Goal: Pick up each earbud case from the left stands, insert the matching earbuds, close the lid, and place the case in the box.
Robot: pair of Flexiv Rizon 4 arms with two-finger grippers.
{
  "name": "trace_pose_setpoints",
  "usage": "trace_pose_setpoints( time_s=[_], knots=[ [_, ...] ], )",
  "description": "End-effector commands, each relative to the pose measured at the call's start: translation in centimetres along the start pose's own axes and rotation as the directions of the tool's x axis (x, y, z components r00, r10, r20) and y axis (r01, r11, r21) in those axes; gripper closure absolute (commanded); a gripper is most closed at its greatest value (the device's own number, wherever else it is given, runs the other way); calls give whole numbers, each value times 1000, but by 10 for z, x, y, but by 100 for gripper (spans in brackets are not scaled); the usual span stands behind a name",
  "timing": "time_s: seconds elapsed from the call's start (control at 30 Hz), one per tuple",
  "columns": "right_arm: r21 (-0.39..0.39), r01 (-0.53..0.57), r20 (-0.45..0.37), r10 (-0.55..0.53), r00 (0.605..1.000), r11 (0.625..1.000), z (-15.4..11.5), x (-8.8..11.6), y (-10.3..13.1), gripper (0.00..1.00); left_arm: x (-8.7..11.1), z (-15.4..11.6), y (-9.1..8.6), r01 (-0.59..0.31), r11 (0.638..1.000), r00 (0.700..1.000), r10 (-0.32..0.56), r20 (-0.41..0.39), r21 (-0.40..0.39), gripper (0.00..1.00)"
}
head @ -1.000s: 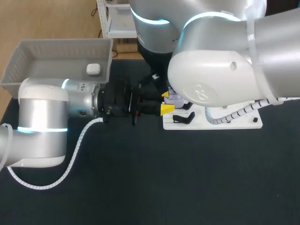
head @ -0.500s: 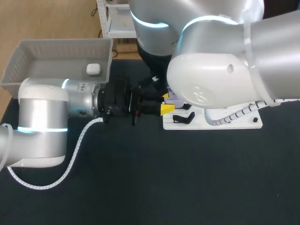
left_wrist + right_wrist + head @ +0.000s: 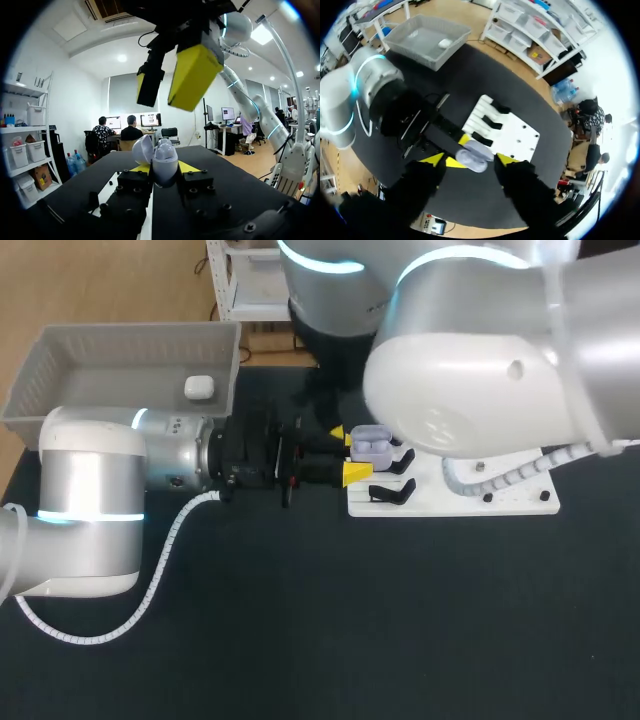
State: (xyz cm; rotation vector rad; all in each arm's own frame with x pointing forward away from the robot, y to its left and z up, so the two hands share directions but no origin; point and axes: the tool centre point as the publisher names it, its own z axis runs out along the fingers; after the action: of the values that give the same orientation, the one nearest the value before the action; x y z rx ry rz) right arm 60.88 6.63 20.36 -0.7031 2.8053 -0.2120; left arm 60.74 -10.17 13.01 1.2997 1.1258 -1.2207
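Observation:
A lilac earbud case (image 3: 370, 443) with its lid up is held just above the left end of the white stand plate (image 3: 455, 500). My left gripper (image 3: 348, 453) is shut on its sides. In the left wrist view the case (image 3: 163, 161) sits between the yellow tips, with the lid (image 3: 141, 149) tilted back. My right gripper (image 3: 170, 80) hangs open above it, touching nothing. In the right wrist view, the case (image 3: 472, 155) lies below and between my right gripper's (image 3: 470, 160) spread fingers. Two pale shapes show in the case's wells.
A grey basket (image 3: 120, 350) at the back left holds a white case (image 3: 199, 387). The stand plate carries black clips (image 3: 392, 492). My right arm's bulk covers the table's back right. Dark bare table lies along the front.
My right gripper has opened and drawn up and away from the case, which now shows in the head view. My left arm has kept still with the case.

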Motion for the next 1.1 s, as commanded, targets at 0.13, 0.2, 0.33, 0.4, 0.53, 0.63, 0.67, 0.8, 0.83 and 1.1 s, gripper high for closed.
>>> trace_pose_setpoints(
  time_s=[0.13,0.2,0.33,0.4,0.53,0.63,0.67,0.8,0.83,1.1],
  knots=[
    [33,-220,123,214,969,975,-6,4,-39,0,0,0,-2,-2,1000,1000,2,0,-5,100],
    [51,-266,138,257,957,963,-2,1,-48,0,0,0,-2,-2,1000,1000,2,0,-5,100],
    [60,-309,142,298,944,949,8,-5,-58,0,0,0,-2,-2,1000,1000,2,0,-5,100],
    [62,-318,140,307,941,946,13,-7,-62,0,0,0,-2,-2,1000,1000,2,0,-5,100],
    [70,-332,126,322,938,941,25,-11,-69,0,0,0,-2,-2,1000,1000,2,0,-5,100],
    [68,-338,109,330,938,939,34,-11,-72,0,0,0,-2,-2,1000,1000,2,0,-5,100],
    [68,-339,101,331,938,938,37,-11,-72,0,0,0,-2,-2,1000,1000,2,0,-5,100],
    [59,-334,80,330,941,941,46,-10,-71,0,0,0,-2,-2,1000,1000,2,0,-5,100],
    [56,-332,75,328,942,941,47,-9,-70,0,0,0,-2,-2,1000,1000,2,0,-5,100],
    [33,-303,35,302,953,952,50,4,-58,0,0,0,-2,-2,1000,1000,2,0,-5,100]
  ],
)
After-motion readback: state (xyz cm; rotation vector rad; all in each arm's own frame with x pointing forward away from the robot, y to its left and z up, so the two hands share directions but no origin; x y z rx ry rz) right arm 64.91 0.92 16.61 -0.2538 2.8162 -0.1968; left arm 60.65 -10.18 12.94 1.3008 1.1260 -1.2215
